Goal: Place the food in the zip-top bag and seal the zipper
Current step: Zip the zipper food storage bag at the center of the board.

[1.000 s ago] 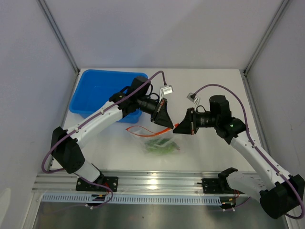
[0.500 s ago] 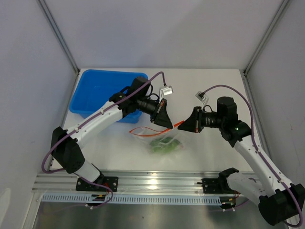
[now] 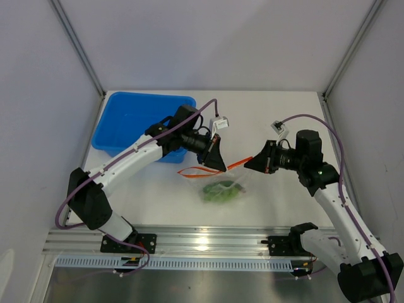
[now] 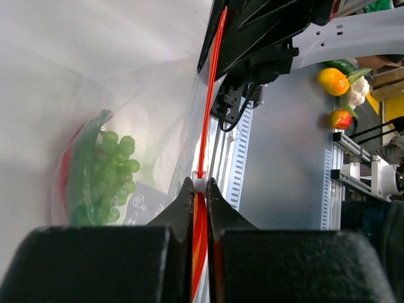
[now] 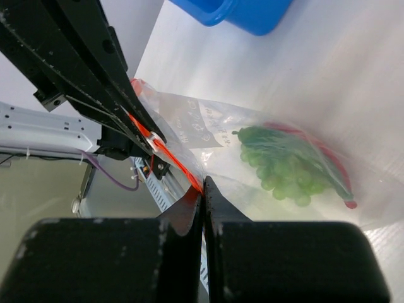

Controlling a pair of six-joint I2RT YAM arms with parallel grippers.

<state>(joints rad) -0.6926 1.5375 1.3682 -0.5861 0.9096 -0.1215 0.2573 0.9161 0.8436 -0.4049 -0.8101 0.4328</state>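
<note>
At the far left of the top view the blue tub (image 3: 129,120) sits at about 10 o'clock from the work and plays no part in it. Next along, the left gripper (image 3: 216,165) has its jaws pressed together on the zipper (image 3: 192,170), and the left wrist view shows its tips (image 4: 199,186) nipping the red-orange strip right at a small white tab (image 4: 199,184). The strip is the relation that matters. It is pulled into a nearly straight line across the table, with its long axis running from about 9 o'clock to 3 o'clock, tipped slightly toward 2. The bag's still-open mouth spreads in a long loop at 9 o'clock from the left gripper, and the taut stretch leads away at 3 o'clock. The zip-top bag (image 3: 222,187) hangs off that line toward 6 o'clock and rests on the table, with the food already inside, the light-green grapes (image 3: 219,192) and a slim red piece (image 5: 329,159) lying against them. At the right end, the right gripper (image 3: 250,163) is likewise clamped tight on the strip, just at 3 o'clock from the left one, with its tips (image 5: 202,184) closing on the orange edge. Both arms are on the zipper, so any sealing stroke probably has to travel along this 9-to-3 axis. Whether the stretch between them is already pressed closed cannot be told.
</note>
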